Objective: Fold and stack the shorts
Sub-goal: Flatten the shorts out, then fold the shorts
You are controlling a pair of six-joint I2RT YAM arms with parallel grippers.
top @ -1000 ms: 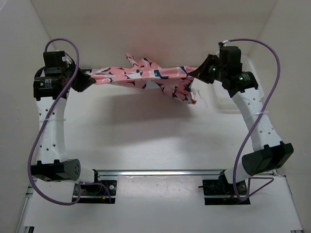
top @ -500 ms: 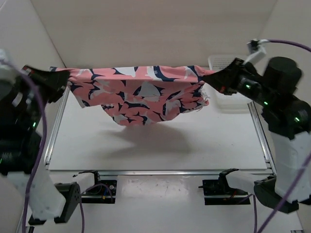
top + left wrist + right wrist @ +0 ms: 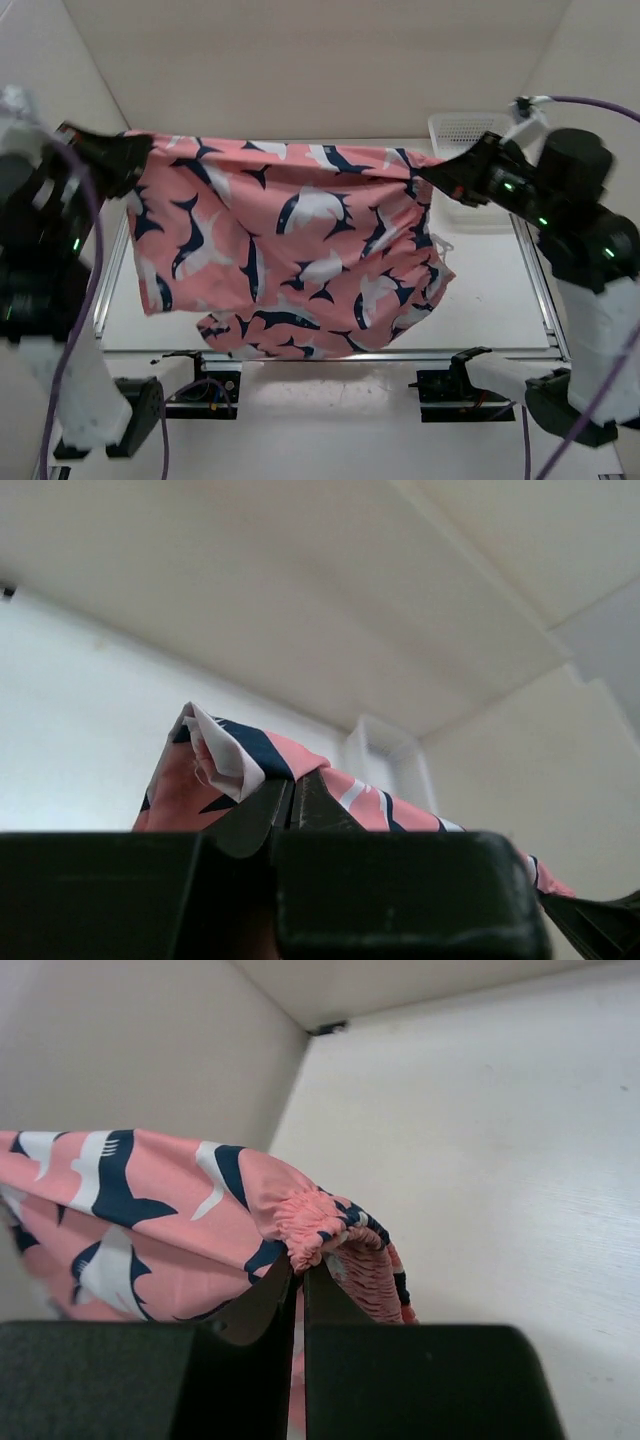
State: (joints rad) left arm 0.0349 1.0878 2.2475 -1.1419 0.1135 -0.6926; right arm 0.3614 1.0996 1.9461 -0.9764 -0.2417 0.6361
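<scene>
Holding the shorts stretched wide in the air between our two arms, we see salmon-pink cloth printed with navy and white fish shapes, hanging like a curtain above the table. Our left gripper is clamped on the upper left corner, and our right gripper pinches gathered elastic at the upper right corner. Both wrist views show fingers pressed tight on fabric. A white mesh basket sits far right, behind the right arm.
</scene>
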